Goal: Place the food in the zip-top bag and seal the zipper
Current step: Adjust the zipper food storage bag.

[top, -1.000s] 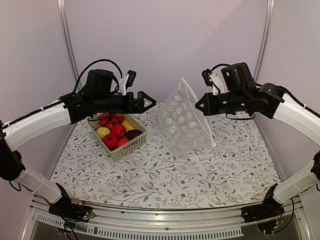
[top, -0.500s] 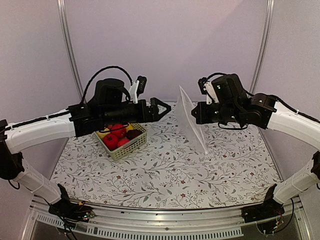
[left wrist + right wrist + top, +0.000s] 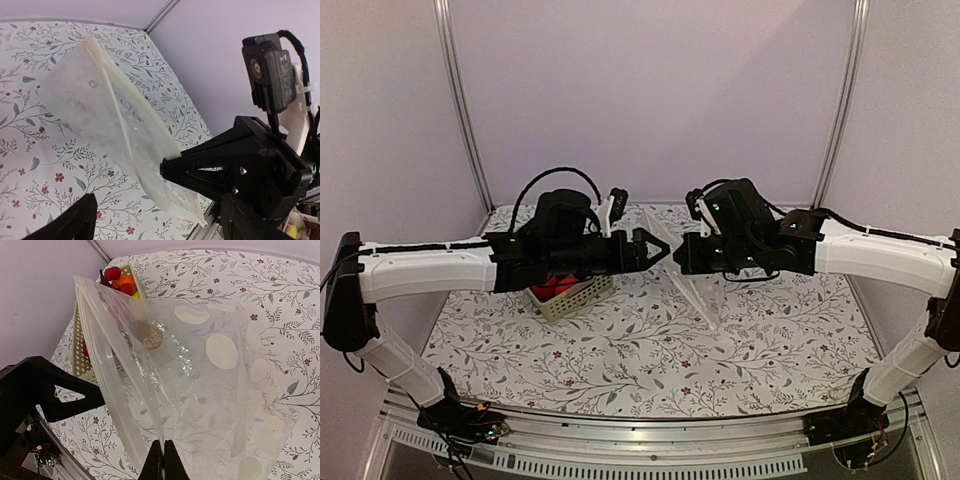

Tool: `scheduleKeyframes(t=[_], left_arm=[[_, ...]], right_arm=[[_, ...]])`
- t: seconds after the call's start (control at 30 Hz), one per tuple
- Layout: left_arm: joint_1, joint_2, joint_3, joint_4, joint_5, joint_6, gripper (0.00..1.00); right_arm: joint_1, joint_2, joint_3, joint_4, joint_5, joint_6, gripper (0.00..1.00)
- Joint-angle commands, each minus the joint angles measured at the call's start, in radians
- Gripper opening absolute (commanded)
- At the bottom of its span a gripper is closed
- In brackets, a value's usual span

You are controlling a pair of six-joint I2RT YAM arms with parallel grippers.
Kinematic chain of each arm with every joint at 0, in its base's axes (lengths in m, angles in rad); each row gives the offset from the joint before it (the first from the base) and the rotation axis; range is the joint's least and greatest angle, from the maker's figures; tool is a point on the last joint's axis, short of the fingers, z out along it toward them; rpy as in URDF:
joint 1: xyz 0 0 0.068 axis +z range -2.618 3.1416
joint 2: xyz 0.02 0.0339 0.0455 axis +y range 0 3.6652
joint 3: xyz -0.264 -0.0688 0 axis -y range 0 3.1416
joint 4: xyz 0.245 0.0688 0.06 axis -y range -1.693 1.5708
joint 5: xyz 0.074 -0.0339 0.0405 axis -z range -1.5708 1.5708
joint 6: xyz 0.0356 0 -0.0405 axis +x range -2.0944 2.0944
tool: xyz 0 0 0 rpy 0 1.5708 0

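Two pincers face each other above the worktop (image 3: 620, 360): the right pincer (image 3: 163, 460) pinches the zip-top bag (image 3: 200, 375) at its edge, the left pincer (image 3: 660, 250) gapes just beside its zipper (image 3: 125, 95). Limp, light, slippery film, likely best held by that stiffer strip. The food (image 3: 552, 290) sits in the basket (image 3: 575, 298), left.

We see both arms reach inward above the table (image 3: 650, 350), the left fingers (image 3: 648, 240) spread and almost tip to tip with the right fingers (image 3: 684, 256). The zip-top bag (image 3: 700, 293) hangs edge-on from the right fingers, thin and clear. Near the far left corner sits the basket (image 3: 575, 296), with red food (image 3: 552, 288) inside it, partly hidden by the left arm.
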Motion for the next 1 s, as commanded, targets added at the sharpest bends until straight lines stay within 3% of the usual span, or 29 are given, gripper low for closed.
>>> scheduleKeyframes(t=[0.0,0.2,0.47,0.57,0.97], left_arm=[[-0.014,-0.002,-0.023,-0.011,-0.021,-0.031,0.8],[-0.015,-0.012,-0.083,0.062,-0.034,-0.1,0.66],[-0.025,0.007,-0.065,0.105,-0.014,-0.105,0.64],[-0.027,0.024,-0.063,0.103,-0.003,-0.121,0.46],[-0.032,0.068,-0.038,0.059,-0.046,-0.146,0.42]], right_arm=[[0.004,0.022,0.002,0.042,-0.019,0.032,0.0],[0.023,0.011,-0.002,0.047,0.004,0.044,0.0],[0.048,-0.019,-0.026,0.054,0.048,0.055,0.0],[0.055,-0.024,-0.029,0.059,0.056,0.057,0.0],[0.061,-0.033,-0.036,0.077,0.045,0.049,0.0]])
